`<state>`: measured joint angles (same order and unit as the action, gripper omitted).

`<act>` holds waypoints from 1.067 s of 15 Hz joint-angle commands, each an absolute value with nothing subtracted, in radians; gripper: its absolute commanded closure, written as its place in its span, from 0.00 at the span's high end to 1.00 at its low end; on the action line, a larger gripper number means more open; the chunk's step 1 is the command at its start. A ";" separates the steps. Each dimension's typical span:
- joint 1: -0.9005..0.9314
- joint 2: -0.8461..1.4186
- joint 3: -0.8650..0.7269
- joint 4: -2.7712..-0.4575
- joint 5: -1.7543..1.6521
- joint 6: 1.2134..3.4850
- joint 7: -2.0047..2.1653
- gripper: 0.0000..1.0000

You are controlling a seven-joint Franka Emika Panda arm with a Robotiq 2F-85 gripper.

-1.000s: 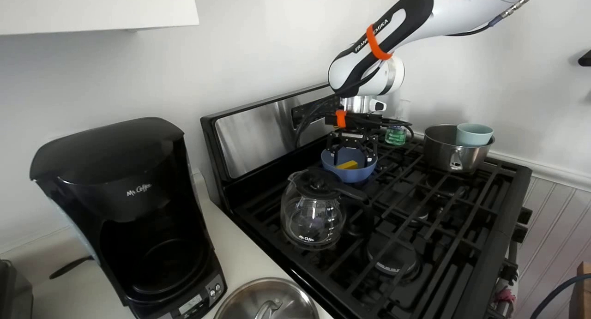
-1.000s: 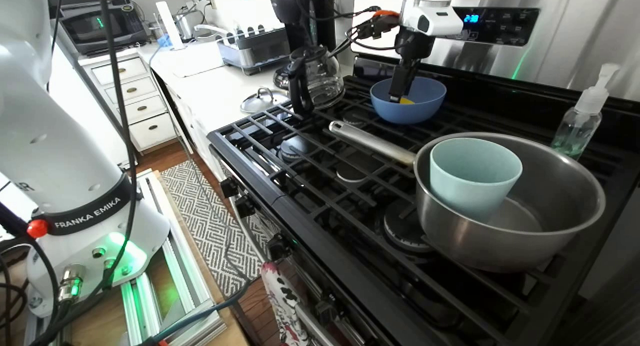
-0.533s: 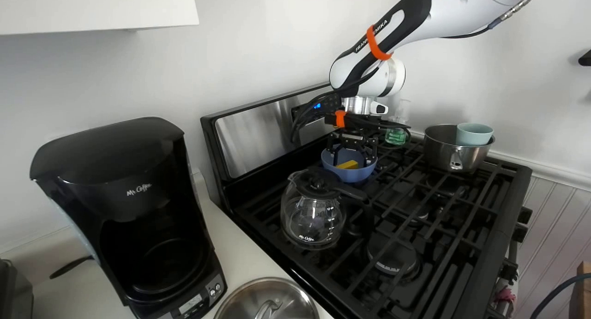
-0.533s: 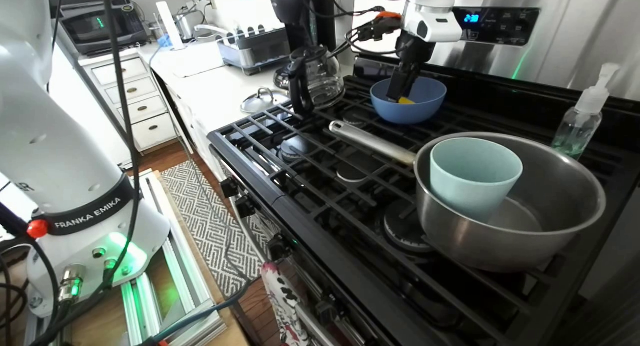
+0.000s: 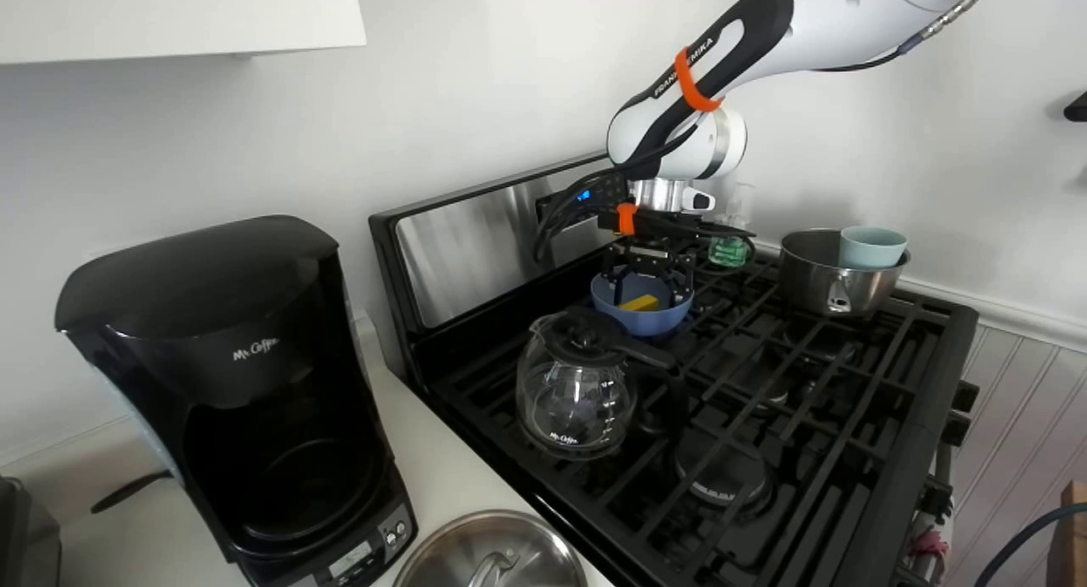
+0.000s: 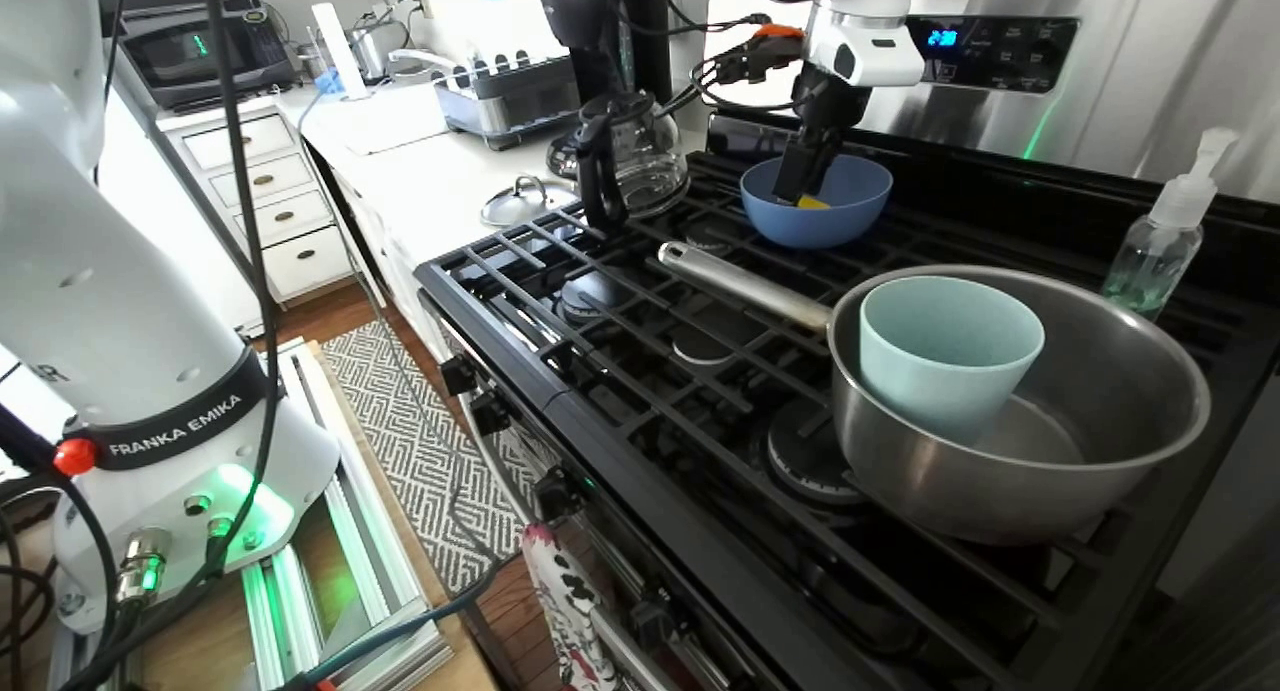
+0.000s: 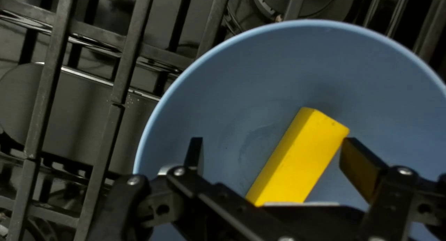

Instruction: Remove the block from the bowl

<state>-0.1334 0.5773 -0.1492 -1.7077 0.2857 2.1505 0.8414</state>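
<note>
So, I had pincer (image 7: 273, 155) spread in bowl (image 7: 251, 77) near stovetop's (image 5: 917, 434) back edge, block (image 7: 301, 160) aslant between fingers (image 7: 360, 167), nearer one.

“Mr. Coffee” is printed on the coffee maker (image 5: 225, 366) and glass carafe (image 5: 577, 392). “FRANKA EMIKA” can be read on the robot base (image 6: 170, 491) and, partly covered, on the arm (image 5: 768, 26). “2:3”, plus a blurred digit, is shown on the stove display (image 6: 990, 53).

Pale wall (image 5: 475, 94), grooved panelling (image 5: 1010, 417) low down; white drawers (image 6: 285, 199); patterned rug (image 6: 410, 411) on wooden floor (image 6: 518, 596)
</note>
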 commanded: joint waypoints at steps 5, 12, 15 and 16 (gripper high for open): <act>-0.136 0.588 -0.189 -1.723 0.296 2.159 0.973 1.00; -0.172 0.577 -0.186 -1.734 0.321 2.152 1.011 1.00; -0.179 0.564 -0.186 -1.755 0.325 2.155 1.011 1.00; -0.180 0.560 -0.186 -1.761 0.326 2.156 1.012 1.00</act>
